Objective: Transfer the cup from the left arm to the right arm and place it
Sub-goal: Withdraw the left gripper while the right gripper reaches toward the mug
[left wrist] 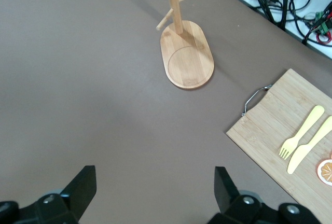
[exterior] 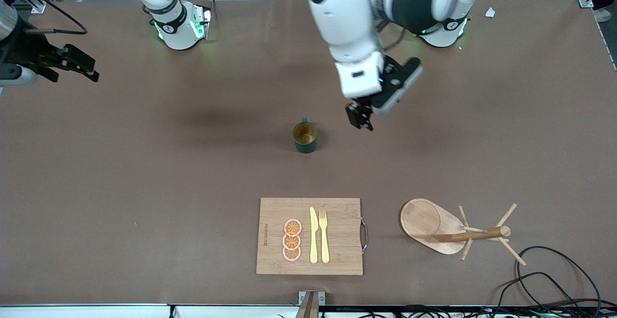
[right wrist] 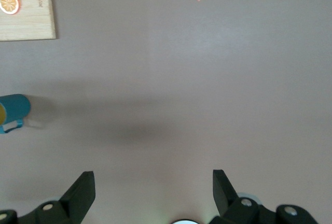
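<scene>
The cup [exterior: 304,137], a small dark teal mug with a yellow-orange inside, stands upright on the brown table near its middle. It also shows at the edge of the right wrist view [right wrist: 13,111]. My left gripper [exterior: 360,118] hangs over the table beside the cup, toward the left arm's end, open and empty. In the left wrist view its fingers [left wrist: 83,187] stand wide apart over bare table, and the cup is out of that view. My right gripper [exterior: 79,65] is moving at the right arm's end of the table, open and empty, its fingers [right wrist: 83,187] apart.
A wooden cutting board [exterior: 337,212] with a yellow knife, a fork and orange slices lies nearer to the front camera than the cup. A wooden peg rack [exterior: 434,221] stands beside it toward the left arm's end. Black cables [exterior: 554,270] lie near the front edge.
</scene>
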Controlling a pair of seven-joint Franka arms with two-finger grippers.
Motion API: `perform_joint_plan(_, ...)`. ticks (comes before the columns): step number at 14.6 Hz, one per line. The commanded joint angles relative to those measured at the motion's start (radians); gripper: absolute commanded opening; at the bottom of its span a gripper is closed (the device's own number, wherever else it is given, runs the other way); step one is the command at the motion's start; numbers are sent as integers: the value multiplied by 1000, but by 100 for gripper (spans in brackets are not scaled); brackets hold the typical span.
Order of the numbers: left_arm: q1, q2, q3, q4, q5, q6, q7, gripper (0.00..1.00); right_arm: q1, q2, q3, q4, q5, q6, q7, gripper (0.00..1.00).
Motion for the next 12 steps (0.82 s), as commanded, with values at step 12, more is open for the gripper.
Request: perform_joint_plan(12, 543, -317, -2, -139, -475, 8, 1021, 100, 349, 116, -1, -122, 14, 272, 492, 100)
